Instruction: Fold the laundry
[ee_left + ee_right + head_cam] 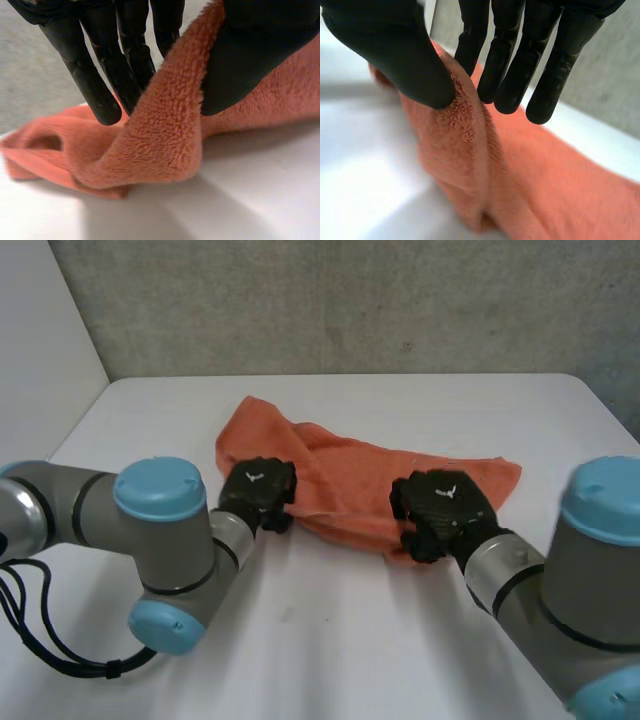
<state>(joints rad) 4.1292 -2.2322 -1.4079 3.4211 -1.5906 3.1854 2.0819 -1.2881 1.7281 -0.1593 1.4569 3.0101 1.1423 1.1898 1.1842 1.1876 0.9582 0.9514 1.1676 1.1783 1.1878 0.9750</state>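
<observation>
Two hands held the orange towel (350,475) on the surface (330,640): left hand (257,490) at its 8 o'clock edge, right hand (442,505) at 5 o'clock, fingers (507,75) and thumbs clamping folds. Soft, light and limp, it would likely sag; edges offered the best hold.

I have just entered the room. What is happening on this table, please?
A two-armed robot is working on an orange towel that lies crumpled on the white table. The left hand pinches the towel's near edge toward one end, and the right hand pinches the same edge toward the other end. Each holds a raised fold between thumb and fingers. The towel is not yet folded.
</observation>
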